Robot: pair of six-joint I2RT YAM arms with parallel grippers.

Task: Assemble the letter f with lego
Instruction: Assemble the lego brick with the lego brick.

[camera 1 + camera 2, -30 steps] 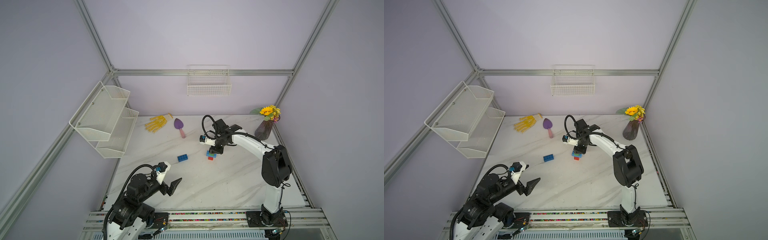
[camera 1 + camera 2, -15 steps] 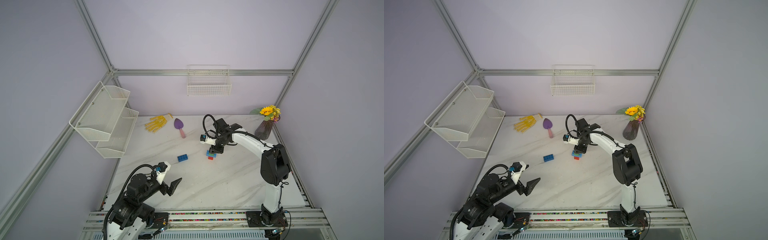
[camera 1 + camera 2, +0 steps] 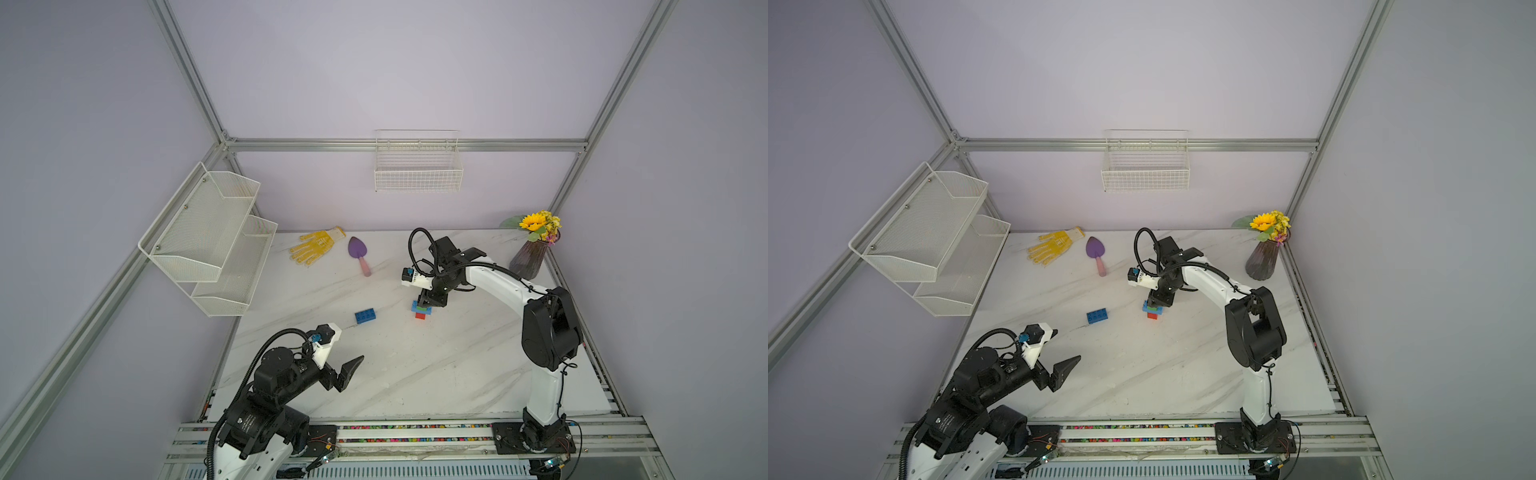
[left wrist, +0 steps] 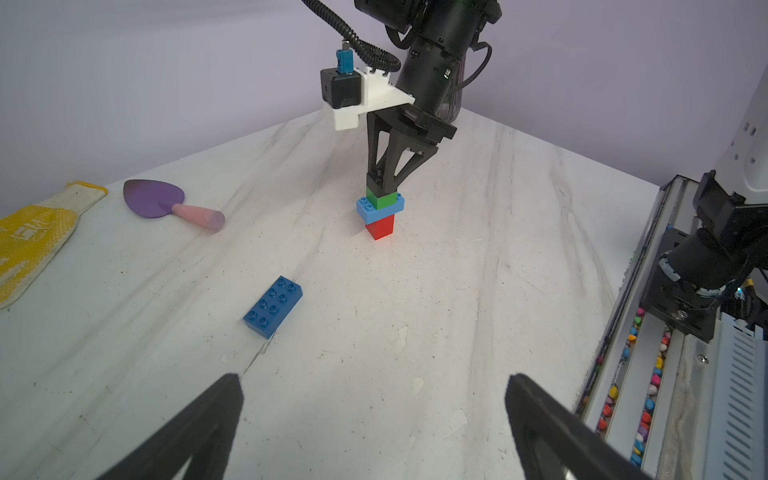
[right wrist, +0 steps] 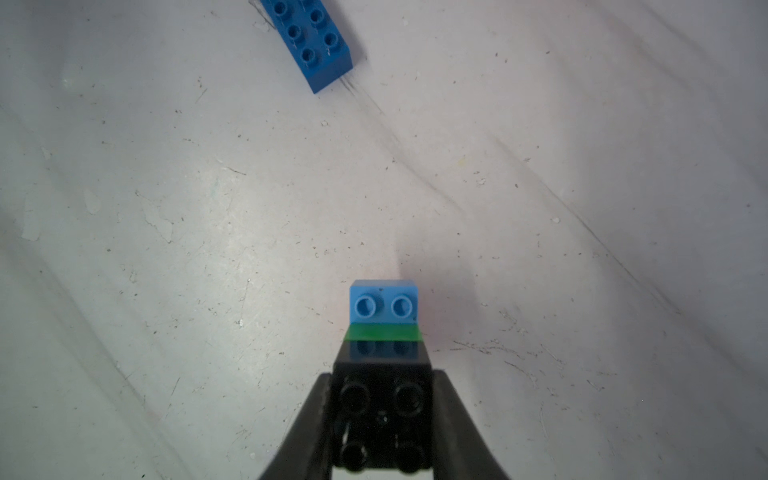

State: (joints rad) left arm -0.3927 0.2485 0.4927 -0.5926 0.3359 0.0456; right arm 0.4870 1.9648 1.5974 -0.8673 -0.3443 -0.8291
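Lego tower stands near the middle of the marbled white table, a little towards the back. A red brick sits on the tabletop, a light blue brick lies across it with both ends jutting out sideways, a green brick comes next and a black brick is on top. The right gripper reaches down at a slant, its jaws clamped on the black brick's two sides (the brick looks seated flush on the green one). Another, darker blue brick lies flat and alone, studs up, well apart from the tower on the left arm's side. The left gripper hangs over the near left part of the table, jaws spread wide and holding nothing. A yellow glove, a purple trowel and a vase of flowers line the far edge.
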